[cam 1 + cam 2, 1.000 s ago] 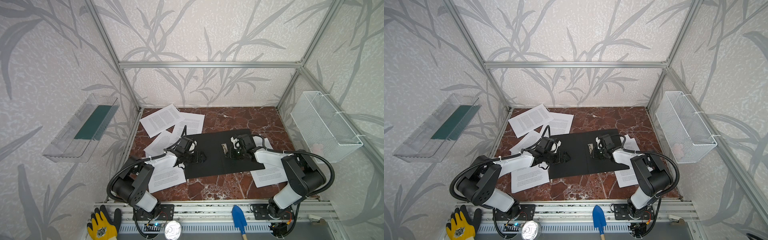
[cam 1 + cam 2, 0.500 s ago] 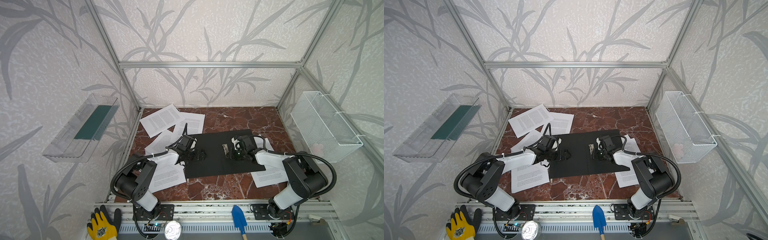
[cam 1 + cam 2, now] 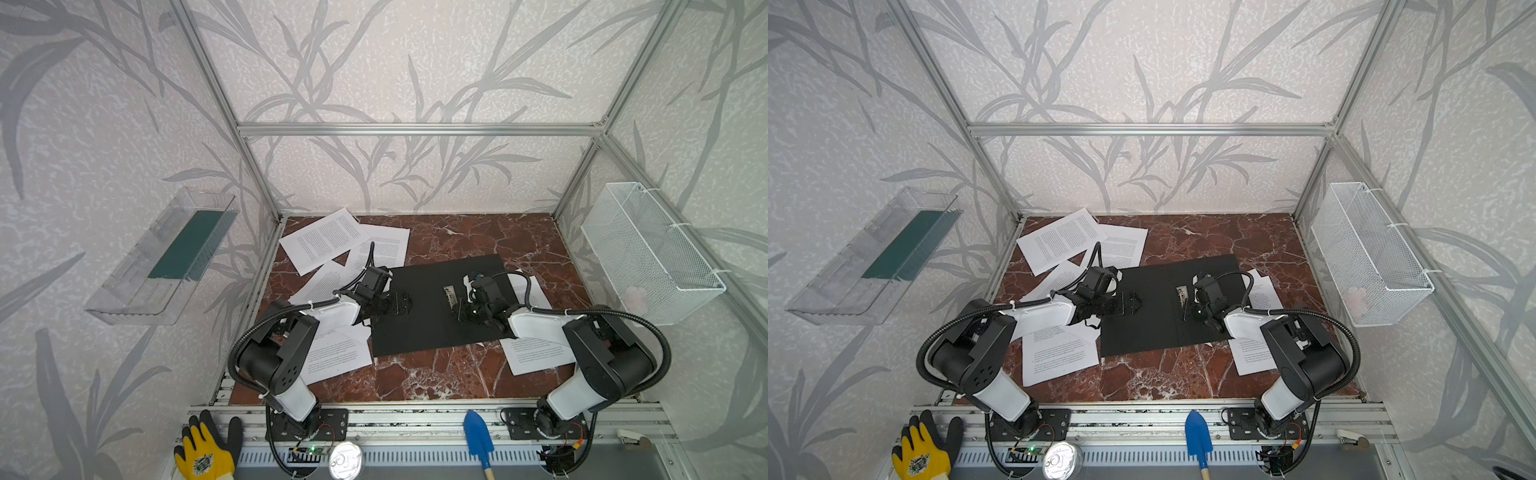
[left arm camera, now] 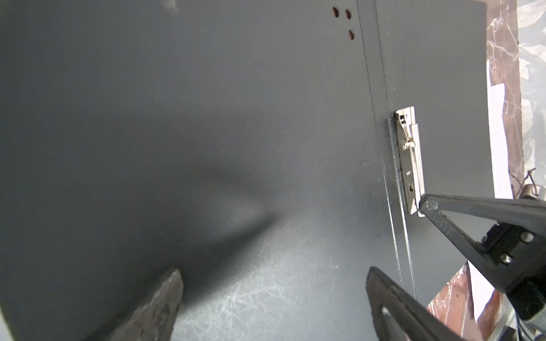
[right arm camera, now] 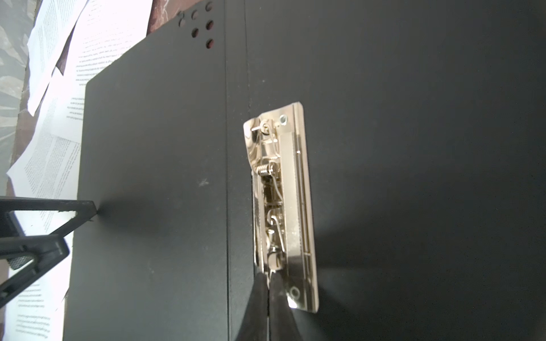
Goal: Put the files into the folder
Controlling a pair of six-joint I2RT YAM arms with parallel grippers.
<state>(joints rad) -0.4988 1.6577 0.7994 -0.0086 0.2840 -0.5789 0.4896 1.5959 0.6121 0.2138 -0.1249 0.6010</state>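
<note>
We count one folder [image 3: 428, 328], open flat at the centre of the floor, and one metal clip [image 3: 450, 293] on it. Of the files [image 3: 324, 243] we make out at least five: three overlapping sheets between 10 and 11 o'clock, one at 8 o'clock, and white paper at 4 o'clock that may be one sheet or two; we cannot tell which. We count two grippers, the left gripper [image 3: 402, 302] and the right gripper [image 3: 457, 311]. At 9 o'clock we find one clear tray [image 3: 124, 307] with one green panel [image 3: 187, 245], and at 3 o'clock one wire basket [image 3: 648, 249]. At 6 o'clock we count one glove [image 3: 203, 457], one can [image 3: 345, 459] and one blue trowel [image 3: 478, 432].
</note>
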